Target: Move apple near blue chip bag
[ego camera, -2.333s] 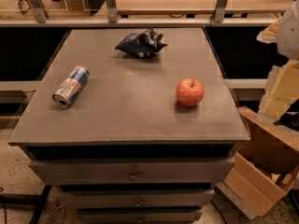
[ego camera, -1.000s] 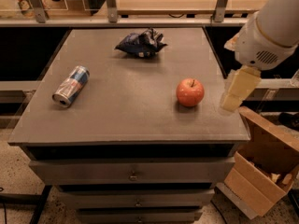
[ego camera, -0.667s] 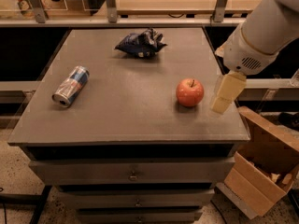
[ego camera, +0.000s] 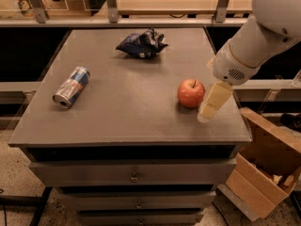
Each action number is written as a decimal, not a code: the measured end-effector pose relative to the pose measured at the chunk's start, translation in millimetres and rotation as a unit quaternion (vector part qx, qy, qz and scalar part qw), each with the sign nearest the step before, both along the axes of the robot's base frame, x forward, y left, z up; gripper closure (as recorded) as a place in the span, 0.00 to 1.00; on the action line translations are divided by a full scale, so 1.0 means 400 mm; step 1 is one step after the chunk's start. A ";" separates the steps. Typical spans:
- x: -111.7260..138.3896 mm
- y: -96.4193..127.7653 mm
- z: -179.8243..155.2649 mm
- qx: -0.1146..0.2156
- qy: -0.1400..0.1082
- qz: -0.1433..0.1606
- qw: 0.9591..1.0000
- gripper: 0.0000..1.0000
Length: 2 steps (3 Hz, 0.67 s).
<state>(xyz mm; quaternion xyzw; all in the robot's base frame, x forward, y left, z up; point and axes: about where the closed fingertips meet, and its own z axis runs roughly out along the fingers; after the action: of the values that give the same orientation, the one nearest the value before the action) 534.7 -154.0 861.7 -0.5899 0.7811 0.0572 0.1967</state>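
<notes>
The round red-orange apple (ego camera: 191, 93) with a short dark stem stands on the grey cabinet top (ego camera: 127, 102) at the right, near the front. The crumpled navy-blue chip bag (ego camera: 141, 43) lies at the back middle, well apart from the apple. My gripper (ego camera: 209, 108) hangs from the white arm that comes in from the upper right. It is just right of the apple and slightly in front of it, low over the top.
A silver-blue-red drink can (ego camera: 71, 86) lies on its side at the left. An open cardboard box (ego camera: 263, 168) sits on the floor right of the cabinet. A railing with metal posts (ego camera: 112, 4) runs behind the back edge. Drawers (ego camera: 134, 175) face front.
The arm has come in from the right edge and swung left and down. The gripper now sits close beside the apple. Apple, bag and can have not moved.
</notes>
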 end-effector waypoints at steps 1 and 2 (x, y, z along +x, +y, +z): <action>0.018 0.024 -0.039 0.028 0.010 0.000 1.000 0.00; 0.037 0.059 -0.059 0.058 0.014 0.009 0.998 0.18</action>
<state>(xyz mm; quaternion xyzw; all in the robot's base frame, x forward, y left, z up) 549.4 -130.3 838.0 -0.5837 0.7738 0.1126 0.2188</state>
